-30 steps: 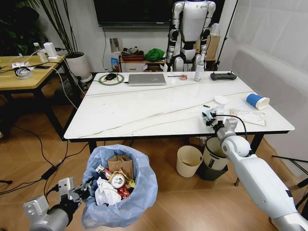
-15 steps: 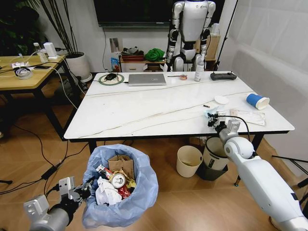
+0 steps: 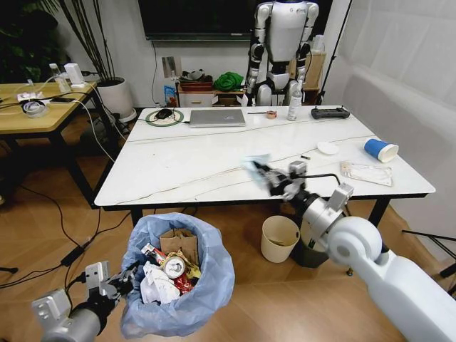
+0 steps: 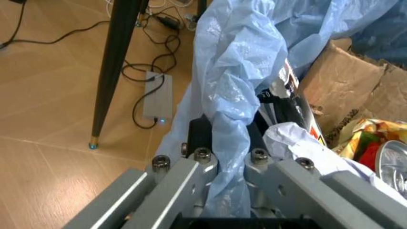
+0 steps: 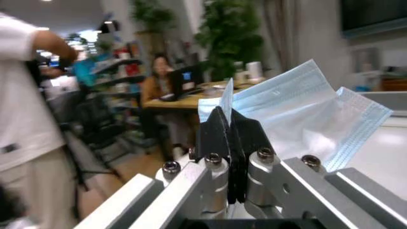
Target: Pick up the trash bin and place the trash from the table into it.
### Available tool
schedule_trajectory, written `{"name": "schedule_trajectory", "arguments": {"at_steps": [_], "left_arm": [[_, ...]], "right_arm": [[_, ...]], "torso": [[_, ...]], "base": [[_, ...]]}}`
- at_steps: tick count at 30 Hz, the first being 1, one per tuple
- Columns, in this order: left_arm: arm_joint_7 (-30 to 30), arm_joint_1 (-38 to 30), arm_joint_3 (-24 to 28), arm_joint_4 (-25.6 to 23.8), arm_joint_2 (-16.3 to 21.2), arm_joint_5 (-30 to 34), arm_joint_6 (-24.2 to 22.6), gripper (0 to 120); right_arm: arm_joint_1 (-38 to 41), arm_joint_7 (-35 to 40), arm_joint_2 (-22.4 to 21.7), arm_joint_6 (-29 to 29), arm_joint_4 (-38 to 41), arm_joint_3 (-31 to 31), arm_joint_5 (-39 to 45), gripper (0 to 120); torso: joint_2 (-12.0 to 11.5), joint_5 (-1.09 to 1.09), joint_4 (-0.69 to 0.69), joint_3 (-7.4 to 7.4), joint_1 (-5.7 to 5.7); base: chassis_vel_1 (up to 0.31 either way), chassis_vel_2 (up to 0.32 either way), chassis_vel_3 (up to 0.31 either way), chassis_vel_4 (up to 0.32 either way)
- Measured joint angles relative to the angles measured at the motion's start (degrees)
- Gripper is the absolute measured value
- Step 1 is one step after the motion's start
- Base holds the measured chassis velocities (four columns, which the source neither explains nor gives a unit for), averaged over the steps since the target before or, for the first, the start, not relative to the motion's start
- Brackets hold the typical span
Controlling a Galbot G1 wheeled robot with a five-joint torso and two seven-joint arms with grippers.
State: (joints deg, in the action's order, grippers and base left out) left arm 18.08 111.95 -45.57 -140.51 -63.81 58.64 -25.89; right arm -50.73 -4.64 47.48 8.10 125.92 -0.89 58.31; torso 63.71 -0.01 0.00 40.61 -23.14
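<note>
Right gripper (image 3: 265,173) was out over the near part of the table (image 3: 206,160), its fingers (image 5: 219,131) pressed together on a fold of the light-blue mask (image 5: 299,112). The mask (image 3: 255,161) stood up and fanned out beyond the fingertips, clear of the tabletop as far as the head view showed.

Left gripper (image 3: 117,282) was low, below the table's front edge, clamped on the rim of the trash bin (image 3: 208,285) where the blue bag bunches over it. In the left wrist view the fingers (image 4: 202,133) were closed with a thick twist of bag plastic (image 4: 232,95) caught between them. I could not tell whether the bin stood on the wooden floor (image 3: 285,299) or hung just off it.

Inside the bin, just past the left gripper's fingertips: crumpled white paper (image 3: 158,285), a can (image 3: 174,267) end-up, a torn brown cardboard box (image 3: 179,244) against the far wall, coloured wrappers (image 3: 189,272).

Left on the table, well beyond the right gripper toward the robot's right: a white lid (image 3: 328,147), a blue paper cup (image 3: 377,149) on its side, a flat clear packet (image 3: 366,173).

A cream round bin (image 3: 279,239) stood under the table, directly below the right gripper.
</note>
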Motion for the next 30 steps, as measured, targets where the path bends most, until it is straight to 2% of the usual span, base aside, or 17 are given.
{"name": "schedule_trajectory", "arguments": {"at_steps": [3, 4, 10, 17, 22, 23, 29, 30], "left_arm": [[-0.01, 0.24, 0.13, -0.34, -0.27, -0.09, -0.01, 0], [-0.01, 0.24, 0.13, -0.34, -0.27, -0.09, -0.01, 0], [-0.03, 0.48, -0.07, -0.83, -0.48, -0.16, -0.06, 0], [-0.03, 0.71, -0.09, -1.04, -0.9, -0.2, -0.13, 0], [-0.03, 0.67, 0.14, -1.06, -1.26, -0.43, -0.18, 0], [-0.03, 0.67, 0.14, -1.06, -1.26, -0.43, -0.18, 0], [-0.04, 0.53, 0.12, -1.16, -1.46, -0.49, -0.2, 0], [-0.04, 0.53, 0.12, -1.16, -1.46, -0.49, -0.2, 0]], "right_arm": [[2.05, -0.66, -0.2, -0.35, 2.87, -7.51, 0.35, 0], [2.05, -0.66, -0.2, -0.35, 2.87, -7.51, 0.35, 0], [2.41, -1.95, 0.49, -1.67, 1.69, -19.13, -2.49, 0], [2.88, -1.32, 2.2, -2.29, -0.56, -22.85, -4.55, 0], [1.98, -0.53, 1.66, -1.94, -0.44, -22.43, -5.5, 18], [1.98, -0.53, 1.66, -1.94, -0.44, -22.43, -5.5, 18], [0.23, -0.16, 0.99, -1.76, 0.45, -21.34, -6.31, 45], [0.23, -0.16, 0.99, -1.76, 0.45, -21.34, -6.31, 45]], "torso": [[0.0, 0.0, 0.0, 0.0, 0.0], [0.0, 0.0, 0.0, 0.0, 0.0], [0.0, 0.0, -0.01, 0.0, 0.0], [0.0, 0.0, 0.0, 0.01, -0.01], [0.0, 0.0, -0.01, 0.01, -0.02], [0.0, 0.0, -0.01, 0.01, -0.02], [0.0, 0.01, -0.01, 0.01, -0.01], [0.0, 0.01, -0.01, 0.01, -0.01]], "base": [[0.0, 0.0, 0.0, 0.0], [0.0, 0.0, 0.0, 0.0], [0.0, 0.0, 0.0, 0.0], [0.0, 0.0, 0.0, 0.0], [0.0, 0.0, 0.0, 0.0], [0.0, 0.0, 0.0, 0.0], [0.0, 0.0, 0.0, 0.0], [0.0, 0.0, 0.0, 0.0]]}}
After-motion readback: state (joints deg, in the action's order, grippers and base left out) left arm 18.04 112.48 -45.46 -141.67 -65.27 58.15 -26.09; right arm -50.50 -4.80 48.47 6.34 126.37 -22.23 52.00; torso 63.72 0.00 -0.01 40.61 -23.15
